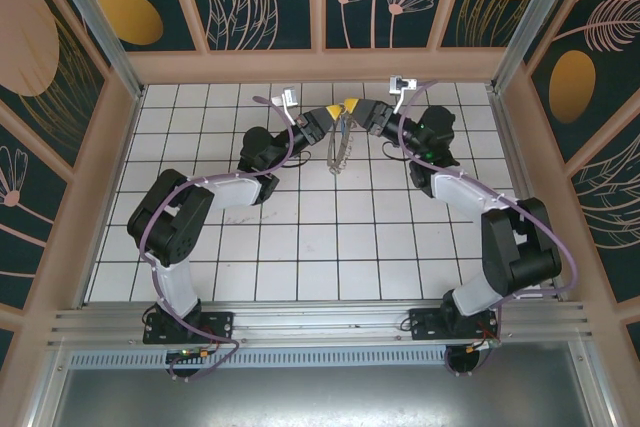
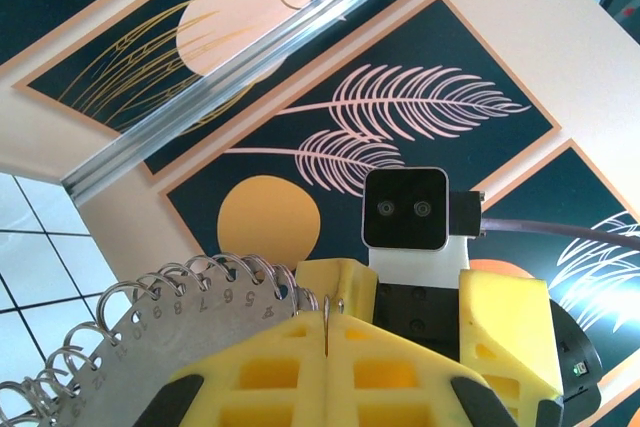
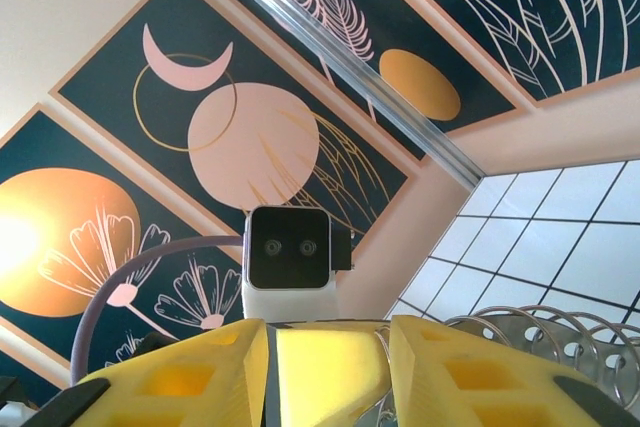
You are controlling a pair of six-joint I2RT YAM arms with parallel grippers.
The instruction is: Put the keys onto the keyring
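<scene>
Above the far half of the white tiled table [image 1: 300, 237], the two black arms reach in from either side and their yellow-fingered tips meet in mid-air.

The left gripper [image 1: 341, 113] has its yellow foam-like fingers [image 2: 270, 367] pressed tightly together, leaving only a hairline seam between them. A thin sliver of metal stands in that seam at the tips.

The keyring [image 2: 150, 342], a grey metal plate stamped with small numbers and edged with a row of wire rings, runs out to the left of those fingers. Its near end is hidden behind them, so the grip looks to be a pinch on the keyring.

From the top camera the keyring [image 1: 337, 150] hangs as a dark narrow loop straight down from the meeting point, clear of the tiles. It is too small there to pick out single keys.

The right gripper [image 1: 357, 110] faces the left one with its jaws spread. Seen from the left wrist, its two yellow fingers [image 2: 505, 327] stand well apart below its white-and-black wrist camera [image 2: 403, 209].

From the right wrist, the closed left fingers sit between the right gripper's own. A dark gap shows on one side, and on the other I cannot tell whether they touch.

Wire rings [image 3: 545, 332] curve up at the lower right of that view, just beside the right gripper
</scene>
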